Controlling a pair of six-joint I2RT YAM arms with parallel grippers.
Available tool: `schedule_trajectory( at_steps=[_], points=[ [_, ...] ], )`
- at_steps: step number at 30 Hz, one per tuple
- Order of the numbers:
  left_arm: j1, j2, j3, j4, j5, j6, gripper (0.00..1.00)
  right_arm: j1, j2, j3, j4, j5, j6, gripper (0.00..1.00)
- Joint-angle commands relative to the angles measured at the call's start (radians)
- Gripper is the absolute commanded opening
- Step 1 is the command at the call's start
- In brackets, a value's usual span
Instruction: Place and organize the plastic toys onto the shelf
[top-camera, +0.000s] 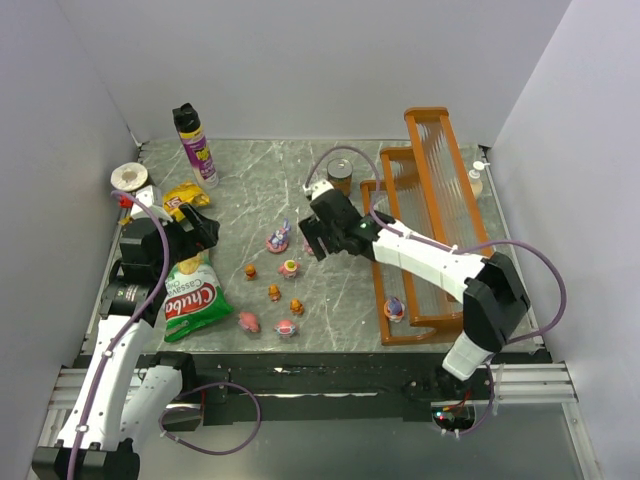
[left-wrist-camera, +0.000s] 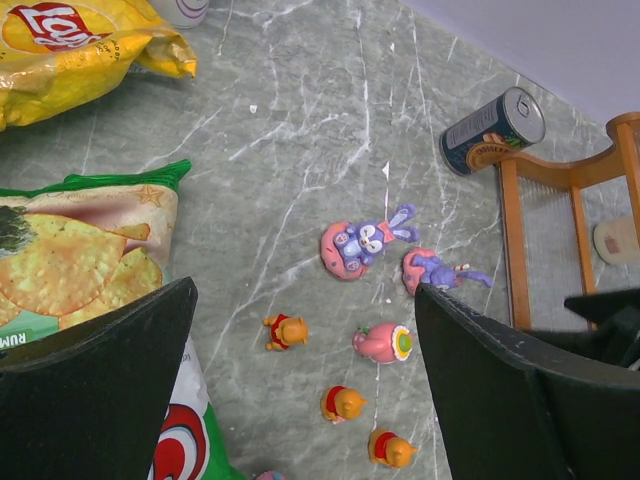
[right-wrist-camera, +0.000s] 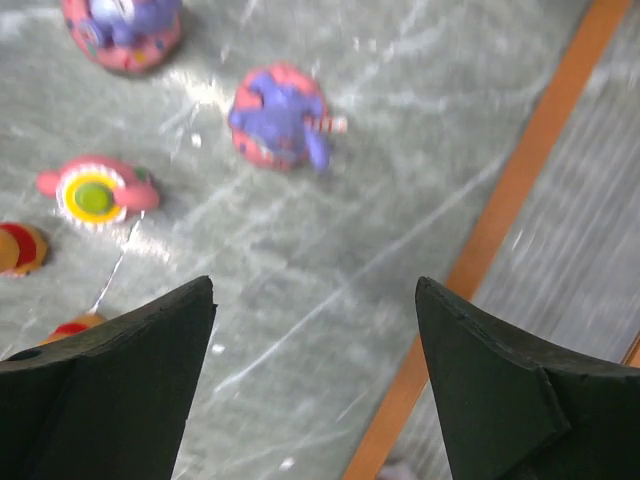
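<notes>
We list: right pincer (right-wrist-camera: 315, 290), spread and empty, purple toy (right-wrist-camera: 278, 118) just ahead of its tips; left pincer (left-wrist-camera: 305, 288), likewise spread, farther from that toy.

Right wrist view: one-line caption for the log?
Open right tool above the marbled table, shelf rim at right, purple figurine and pink toy ahead.

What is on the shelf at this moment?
One pink-and-purple toy sits on the lowest tier of the shelf. The right arm covers part of the tiers; anything beneath it is hidden.
</notes>
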Motion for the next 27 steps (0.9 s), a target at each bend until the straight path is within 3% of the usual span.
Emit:
schedule_trajectory(
  at_steps=[1, 10, 27],
  points=[
    [0.008, -0.001, 0.028, 0.004, 0.007, -0.002, 0.96, -0.045, 0.062, 0.089, 0.091, -0.121, -0.21, 0.86],
    [0.022, 0.008, 0.03, 0.011, 0.023, -0.002, 0.97, -0.049, 0.129, 0.115, 0.149, -0.173, -0.359, 0.76],
    [0.031, 0.011, 0.028, 0.011, 0.027, -0.002, 0.96, -0.089, 0.243, 0.163, 0.169, -0.225, -0.348, 0.51]
  ],
)
